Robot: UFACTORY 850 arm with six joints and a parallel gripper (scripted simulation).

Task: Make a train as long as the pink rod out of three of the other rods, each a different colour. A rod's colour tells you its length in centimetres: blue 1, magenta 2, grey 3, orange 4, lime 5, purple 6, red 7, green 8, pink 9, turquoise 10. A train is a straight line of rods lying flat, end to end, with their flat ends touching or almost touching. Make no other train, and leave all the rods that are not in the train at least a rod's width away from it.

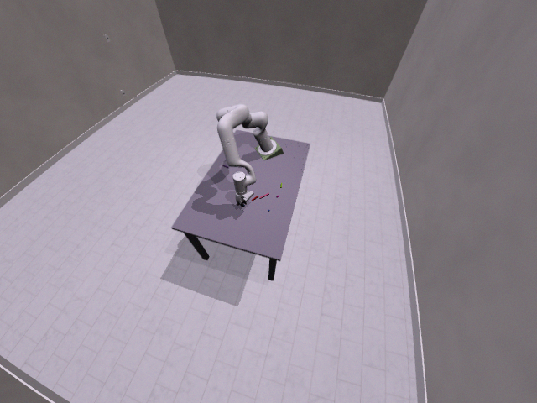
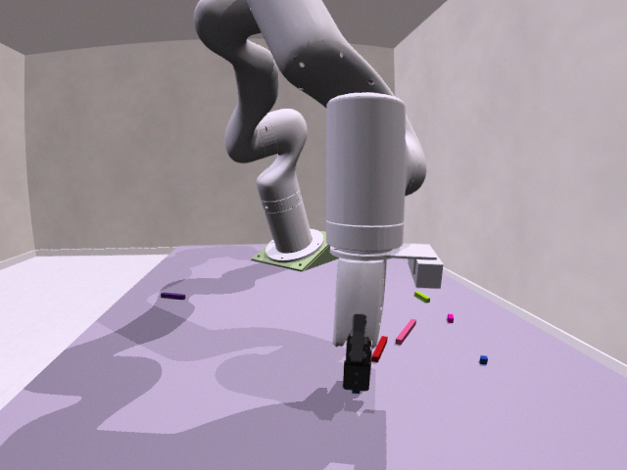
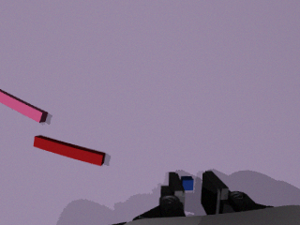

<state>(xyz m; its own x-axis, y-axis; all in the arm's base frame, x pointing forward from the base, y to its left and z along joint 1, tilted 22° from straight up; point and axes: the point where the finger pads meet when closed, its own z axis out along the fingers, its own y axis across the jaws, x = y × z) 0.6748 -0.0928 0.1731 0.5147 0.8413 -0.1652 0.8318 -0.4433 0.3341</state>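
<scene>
My gripper (image 1: 241,203) (image 2: 356,387) (image 3: 188,187) points down, partly open, low over the table. A small blue rod (image 2: 356,391) (image 3: 187,184) is between the fingers, close to the left one in the wrist view, with a gap to the right one. The red rod (image 1: 254,198) (image 2: 379,349) (image 3: 68,150) lies beside the gripper, near the pink rod (image 1: 264,196) (image 2: 406,331) (image 3: 21,107). A second blue rod (image 1: 268,210) (image 2: 483,359), a magenta rod (image 1: 277,196) (image 2: 450,317) and a lime rod (image 1: 280,185) (image 2: 421,297) lie apart. The purple rod (image 1: 225,165) (image 2: 172,296) lies far left.
The arm's green base plate (image 1: 277,153) (image 2: 263,259) stands at the back of the table (image 1: 242,236) (image 2: 430,430). The grey wrist camera block (image 2: 428,273) juts out beside the gripper. The arm's shadows fall across the left half of the table.
</scene>
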